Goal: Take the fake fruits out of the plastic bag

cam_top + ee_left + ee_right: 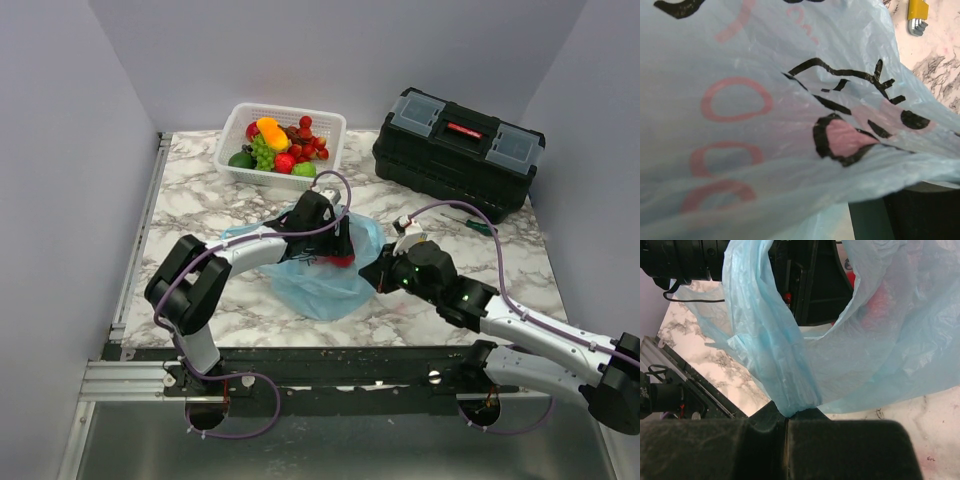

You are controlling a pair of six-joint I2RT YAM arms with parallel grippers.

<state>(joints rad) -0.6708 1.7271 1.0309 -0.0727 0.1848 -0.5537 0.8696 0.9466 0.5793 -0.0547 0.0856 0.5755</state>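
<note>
The light-blue plastic bag (325,280) lies mid-table. My right gripper (378,272) is shut on a bunched edge of the bag (790,390) and holds it up. My left gripper (338,245) is at the bag's mouth, with a red fruit (343,261) at its tip. In the left wrist view the printed bag film (790,125) covers nearly everything and hides one of the jaws. A red shape (879,305) shows through the bag in the right wrist view. Several fake fruits (272,140) lie in the white basket (330,125).
A black toolbox (458,148) stands at the back right, with a green-handled screwdriver (480,226) in front of it. A yellow hex-key set (916,15) lies on the marble. A light-green round fruit (304,169) sits in the basket's front corner.
</note>
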